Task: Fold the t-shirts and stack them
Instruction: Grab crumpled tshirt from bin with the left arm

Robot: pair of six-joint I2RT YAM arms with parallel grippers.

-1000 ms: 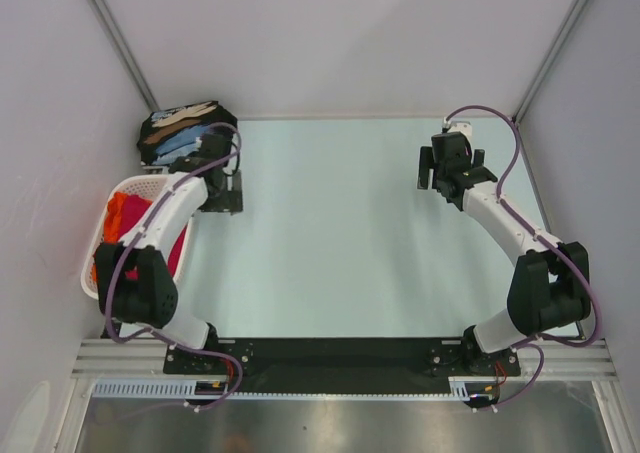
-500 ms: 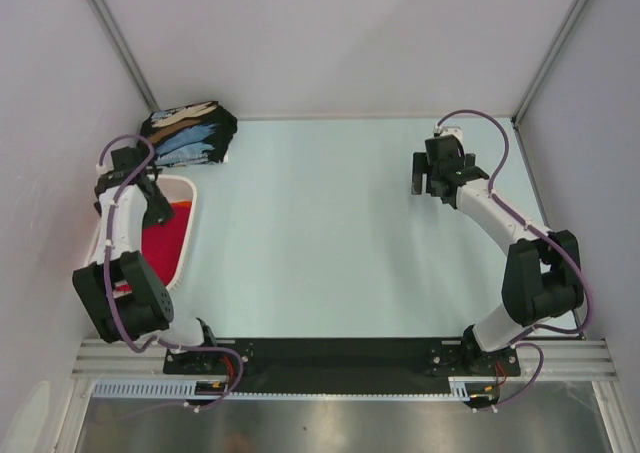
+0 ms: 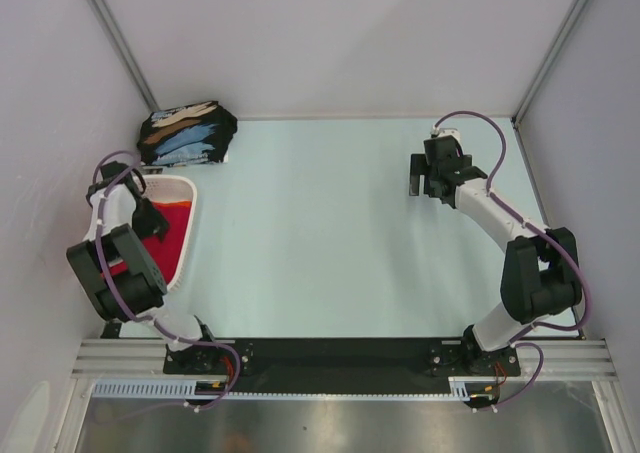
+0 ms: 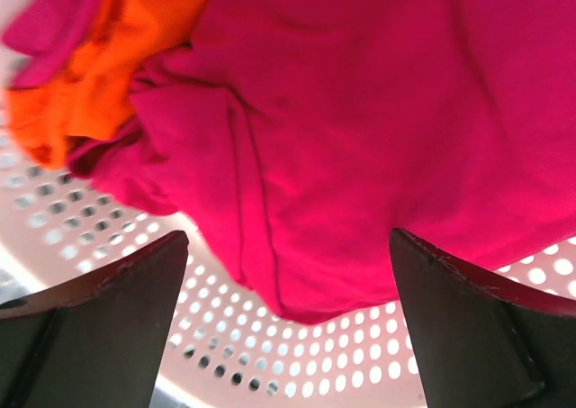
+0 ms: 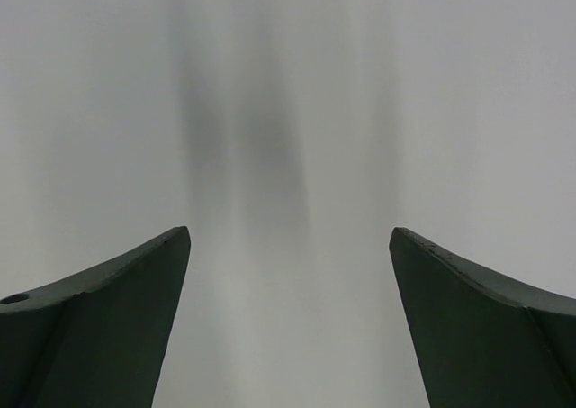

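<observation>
The pale desk (image 3: 320,243) offers folding room in the middle. At its left edge the white basket (image 4: 297,363) holds the unfolded crimson t-shirt (image 4: 342,138) and orange t-shirt (image 4: 108,66). Folded black t-shirts (image 3: 185,135) sit stacked at the far-left corner. The left gripper (image 4: 288,237) hangs wide over the crimson one, likely to grab it, with the basket wall crowding it. The right gripper (image 3: 432,173) hovers wide and empty, well apart.

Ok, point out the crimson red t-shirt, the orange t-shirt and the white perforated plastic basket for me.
crimson red t-shirt (image 4: 315,138), left wrist view, middle of the cloth.
orange t-shirt (image 4: 117,48), left wrist view, bunched fold.
white perforated plastic basket (image 4: 297,354), left wrist view, bare holed floor.
</observation>
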